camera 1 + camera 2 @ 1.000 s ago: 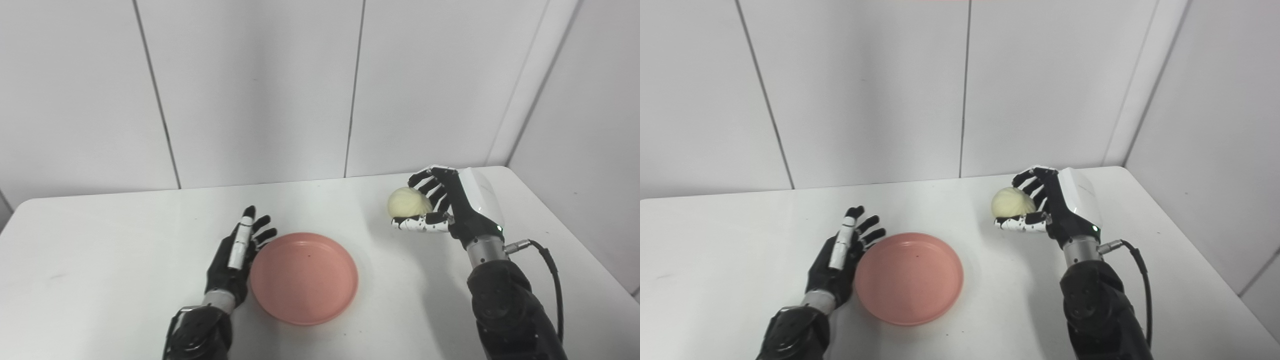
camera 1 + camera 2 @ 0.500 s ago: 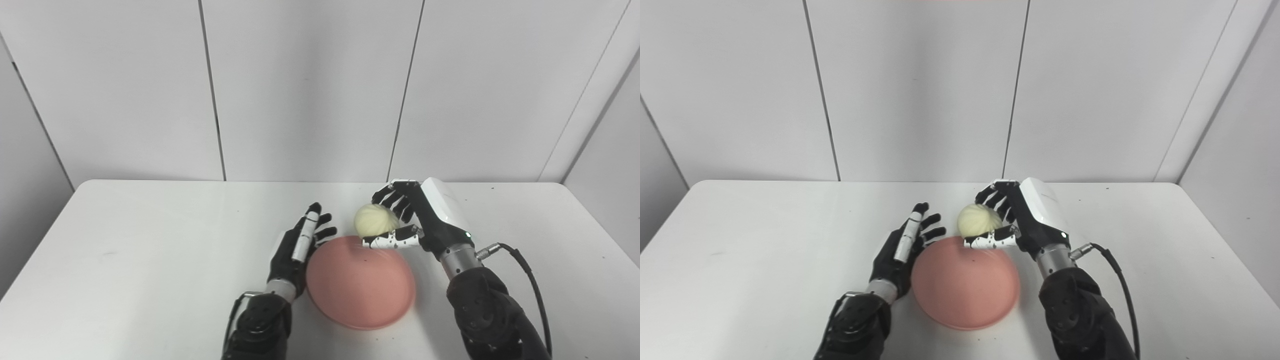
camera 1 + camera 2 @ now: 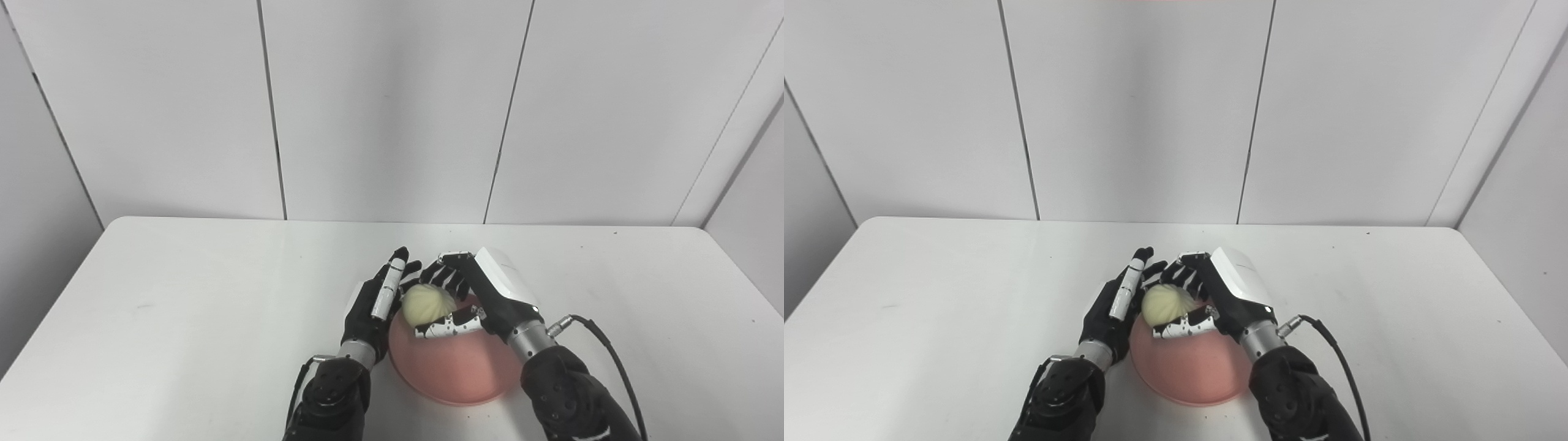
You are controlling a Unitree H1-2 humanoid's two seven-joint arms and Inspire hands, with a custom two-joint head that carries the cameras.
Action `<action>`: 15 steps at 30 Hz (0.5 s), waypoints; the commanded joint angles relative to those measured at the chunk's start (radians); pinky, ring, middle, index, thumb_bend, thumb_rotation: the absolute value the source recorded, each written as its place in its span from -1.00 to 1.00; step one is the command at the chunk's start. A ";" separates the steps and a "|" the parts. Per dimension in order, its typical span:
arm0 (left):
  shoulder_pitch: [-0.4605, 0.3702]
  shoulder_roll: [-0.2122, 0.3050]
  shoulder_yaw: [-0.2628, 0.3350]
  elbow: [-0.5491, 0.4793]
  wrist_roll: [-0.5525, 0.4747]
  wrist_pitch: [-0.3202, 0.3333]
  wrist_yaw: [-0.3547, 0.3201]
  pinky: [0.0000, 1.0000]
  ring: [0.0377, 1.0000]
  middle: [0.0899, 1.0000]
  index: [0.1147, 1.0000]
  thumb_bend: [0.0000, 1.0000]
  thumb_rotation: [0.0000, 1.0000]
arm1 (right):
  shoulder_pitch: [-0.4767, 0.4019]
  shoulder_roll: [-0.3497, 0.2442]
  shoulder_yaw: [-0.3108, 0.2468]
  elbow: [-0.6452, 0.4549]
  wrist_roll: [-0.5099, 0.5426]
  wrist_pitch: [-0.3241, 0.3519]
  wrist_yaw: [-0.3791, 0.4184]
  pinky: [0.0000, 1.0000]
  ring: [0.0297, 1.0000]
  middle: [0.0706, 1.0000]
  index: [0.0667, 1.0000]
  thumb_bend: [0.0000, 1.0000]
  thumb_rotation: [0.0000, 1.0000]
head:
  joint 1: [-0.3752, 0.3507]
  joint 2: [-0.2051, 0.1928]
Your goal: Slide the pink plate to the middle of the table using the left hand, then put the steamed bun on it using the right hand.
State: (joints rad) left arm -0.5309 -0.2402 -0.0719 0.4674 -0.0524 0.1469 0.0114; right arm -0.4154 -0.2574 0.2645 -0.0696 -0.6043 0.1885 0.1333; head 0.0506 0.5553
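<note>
A pink plate [image 3: 453, 367] lies on the white table [image 3: 184, 318] near the middle front. My right hand [image 3: 471, 297] is shut on a pale yellow steamed bun [image 3: 425, 304] and holds it over the plate's far left part. Whether the bun touches the plate I cannot tell. My left hand [image 3: 375, 306] is open, fingers straight, standing against the plate's left rim, close beside the bun. The same scene shows in the right eye view, with the bun [image 3: 1164, 304], the plate [image 3: 1188, 367], the left hand [image 3: 1118, 306] and the right hand [image 3: 1216, 294].
The white table ends at panelled walls [image 3: 392, 110] behind and to the sides. A black cable [image 3: 606, 355] runs from my right wrist along the table's front right.
The camera has turned, so the whole picture has shifted. My right hand has carried the bun leftward from the table's right side to above the plate. My left hand stays against the plate's rim.
</note>
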 commanded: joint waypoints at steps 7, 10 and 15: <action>0.013 0.014 0.002 -0.009 0.004 0.040 -0.010 0.50 0.60 0.73 0.80 0.24 0.78 | 0.016 -0.006 -0.001 0.002 -0.028 -0.051 -0.042 -0.30 -0.17 -0.14 -0.06 0.05 -1.00 | -0.013 0.008; 0.020 0.019 -0.001 -0.016 0.004 0.045 -0.014 0.51 0.61 0.73 0.80 0.23 0.79 | 0.024 -0.010 0.003 0.007 -0.048 -0.051 -0.046 -0.27 -0.15 -0.14 -0.06 0.05 -1.00 | -0.021 0.011; 0.026 0.022 -0.006 -0.020 0.007 0.051 -0.014 0.52 0.61 0.73 0.80 0.23 0.80 | 0.032 -0.008 0.002 0.015 -0.075 -0.052 -0.063 -0.34 -0.22 -0.17 -0.04 0.05 -1.00 | -0.025 0.011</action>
State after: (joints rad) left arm -0.5180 -0.2237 -0.0783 0.4414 -0.0524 0.1642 -0.0019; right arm -0.3620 -0.2624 0.2705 -0.0409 -0.6728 0.1700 0.0979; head 0.0246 0.5660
